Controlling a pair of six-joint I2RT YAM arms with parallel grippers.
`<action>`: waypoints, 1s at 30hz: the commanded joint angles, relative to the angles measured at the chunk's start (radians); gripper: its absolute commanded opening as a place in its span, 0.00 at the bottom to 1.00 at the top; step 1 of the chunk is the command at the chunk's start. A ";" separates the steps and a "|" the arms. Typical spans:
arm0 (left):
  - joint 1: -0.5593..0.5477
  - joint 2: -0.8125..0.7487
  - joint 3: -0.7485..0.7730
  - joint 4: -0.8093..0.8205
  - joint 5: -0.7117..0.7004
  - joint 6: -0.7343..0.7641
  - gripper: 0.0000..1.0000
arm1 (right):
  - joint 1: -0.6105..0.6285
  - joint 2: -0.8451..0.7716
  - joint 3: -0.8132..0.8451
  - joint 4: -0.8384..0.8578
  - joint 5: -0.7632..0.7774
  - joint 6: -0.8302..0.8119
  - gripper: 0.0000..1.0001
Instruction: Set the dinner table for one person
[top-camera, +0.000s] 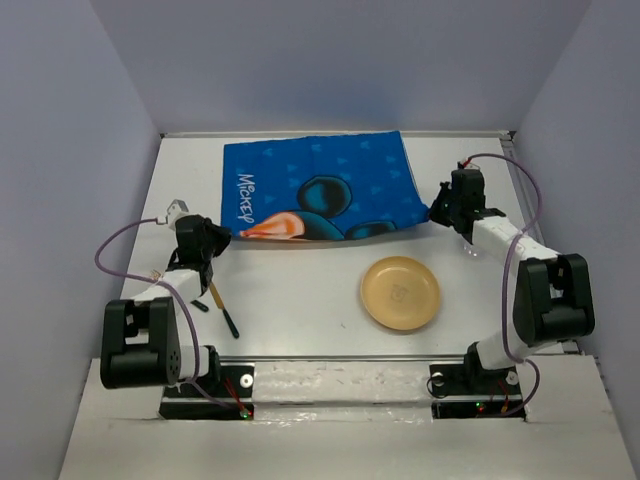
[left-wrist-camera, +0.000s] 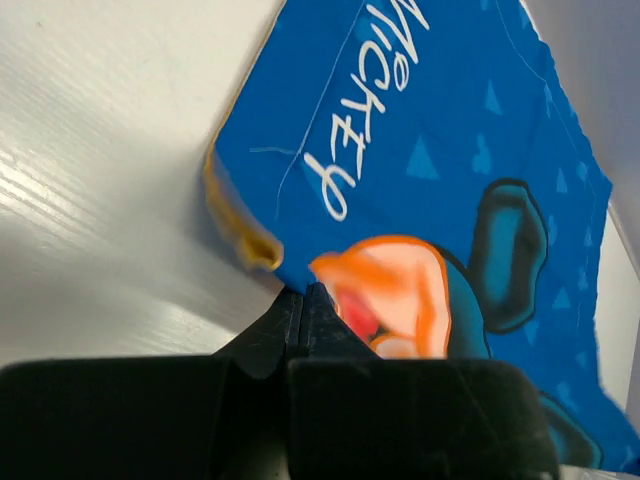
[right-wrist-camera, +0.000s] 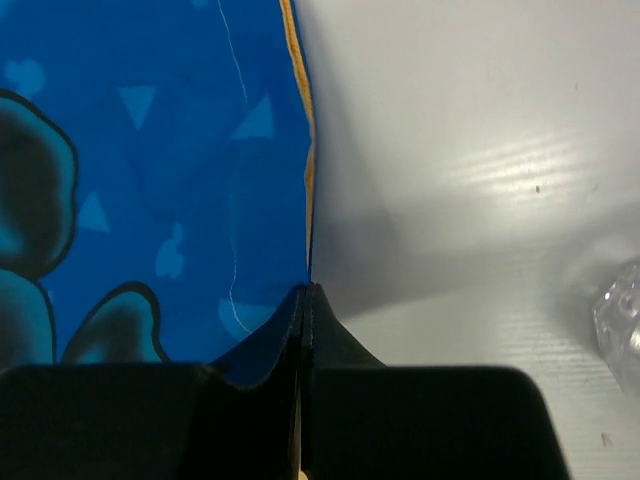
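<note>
Both arms stretch low across the white dinner table (top-camera: 300, 290). The left gripper (left-wrist-camera: 303, 292) pinches the Mickey mat (top-camera: 320, 185) at its near-left corner and the right gripper (right-wrist-camera: 304, 290) clamps its near-right corner. The mat lies toward the far edge, with a yellow plate (top-camera: 400, 293) front-right.

lab test cell: plain walls (top-camera: 70, 220) box in white dinner table (top-camera: 300, 290).

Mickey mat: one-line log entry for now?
left pincer: shut on mat near-left corner | right pincer: shut on near-right corner | plate: ungrasped
</note>
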 joint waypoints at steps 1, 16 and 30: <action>0.007 0.027 -0.028 0.208 0.003 -0.031 0.00 | -0.008 -0.030 -0.066 0.161 0.019 0.029 0.00; 0.007 -0.080 -0.235 0.268 0.005 -0.020 0.04 | -0.008 -0.110 -0.330 0.208 0.022 0.069 0.00; 0.007 -0.200 -0.296 0.188 -0.023 0.000 0.00 | -0.008 -0.167 -0.419 0.129 0.044 0.108 0.00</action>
